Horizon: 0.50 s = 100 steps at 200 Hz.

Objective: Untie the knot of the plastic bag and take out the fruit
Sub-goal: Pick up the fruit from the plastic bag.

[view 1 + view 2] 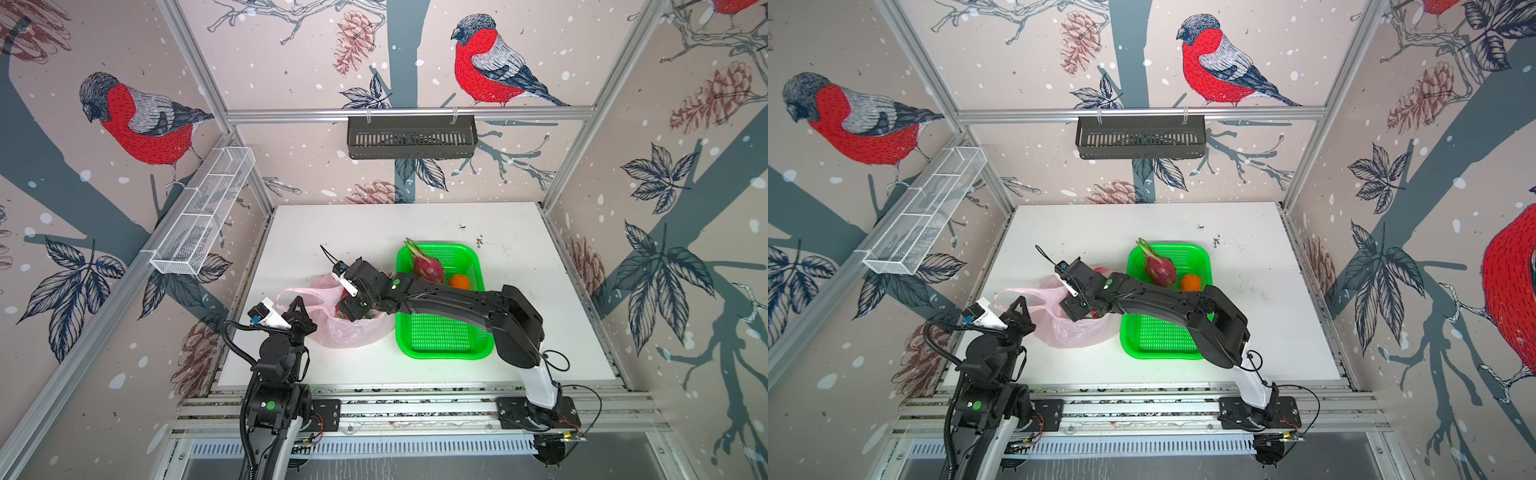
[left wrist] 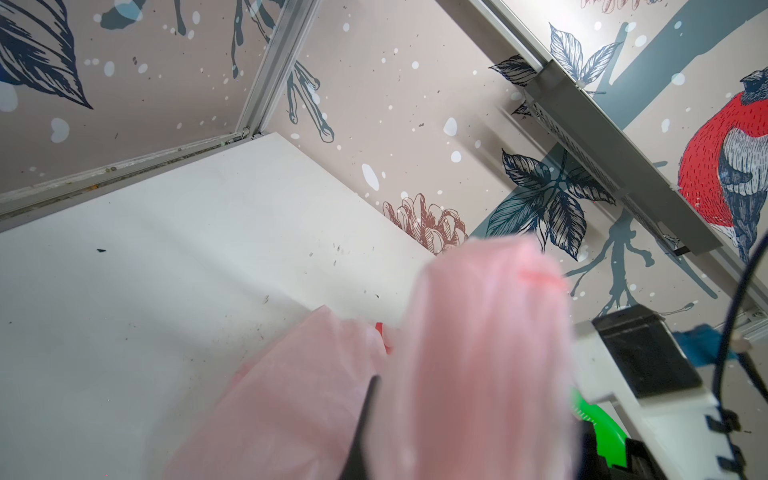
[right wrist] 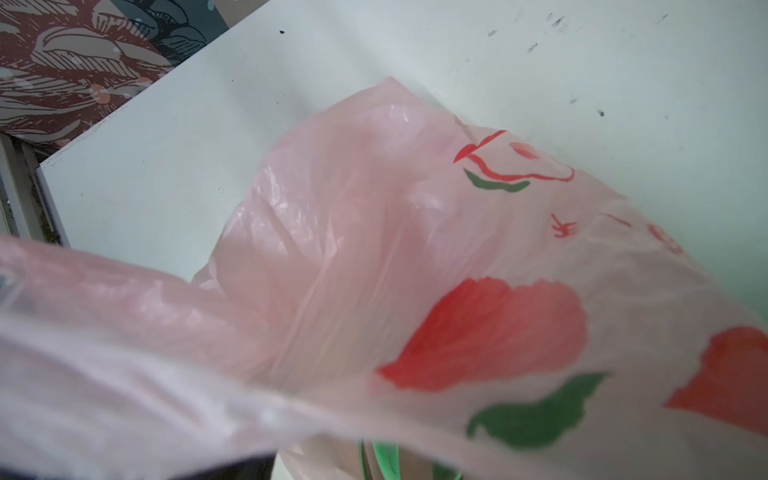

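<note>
Left gripper (image 1: 300, 309): pinched shut on a loop handle of the plastic bag (image 1: 353, 334), so the mouth gets held up for us.
Right gripper (image 1: 353, 309): nose-down inside the mouth; the film hides the jaws, so we can't tell how wide they are.
Bag spot: on the table (image 1: 332, 232), just beside the green tray (image 1: 440, 345).
Pointing: mouth faces up, and the long axis runs from the held handle toward the tray.
Risk: we reckon the jaws could nip film along with the red fruit (image 1: 343, 311) and drag the whole bag up.
Risk 2: the thin handle could slip out, and then the mouth flops shut.
</note>
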{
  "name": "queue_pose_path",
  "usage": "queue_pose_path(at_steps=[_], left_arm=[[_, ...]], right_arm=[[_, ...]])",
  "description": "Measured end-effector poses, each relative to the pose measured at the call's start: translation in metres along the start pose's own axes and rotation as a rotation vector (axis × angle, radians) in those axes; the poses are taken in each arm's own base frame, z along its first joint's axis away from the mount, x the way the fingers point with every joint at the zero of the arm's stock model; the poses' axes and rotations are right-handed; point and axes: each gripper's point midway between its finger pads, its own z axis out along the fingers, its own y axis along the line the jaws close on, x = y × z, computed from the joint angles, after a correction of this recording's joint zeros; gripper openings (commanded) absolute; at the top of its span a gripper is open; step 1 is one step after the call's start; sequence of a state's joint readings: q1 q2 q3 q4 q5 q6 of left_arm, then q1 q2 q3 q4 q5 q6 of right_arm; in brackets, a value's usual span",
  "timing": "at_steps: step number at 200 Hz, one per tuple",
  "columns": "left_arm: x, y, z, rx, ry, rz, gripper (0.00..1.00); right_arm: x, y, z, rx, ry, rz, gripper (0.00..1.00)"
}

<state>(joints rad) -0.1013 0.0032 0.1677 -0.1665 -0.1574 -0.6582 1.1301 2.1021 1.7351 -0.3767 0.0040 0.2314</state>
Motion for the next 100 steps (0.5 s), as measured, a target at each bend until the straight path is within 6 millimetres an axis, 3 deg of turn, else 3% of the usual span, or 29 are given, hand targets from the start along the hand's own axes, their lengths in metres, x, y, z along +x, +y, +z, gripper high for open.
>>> queue_pose_path(at_steps=[18, 56, 100], left_arm=[[-0.001, -0.001, -0.001, 0.001, 0.004, 0.001, 0.00], [-0.004, -0.004, -0.004, 0.004, 0.007, 0.001, 0.00], [-0.001, -0.002, -0.004, -0.007, 0.023, 0.004, 0.00]], right_arm=[[0.001, -0.005, 0.009, 0.020, 0.013, 0.003, 0.94], [0.003, -0.017, 0.026, 0.063, 0.034, 0.014, 1.00], [0.002, -0.026, 0.044, 0.082, 0.039, 0.053, 0.99]])
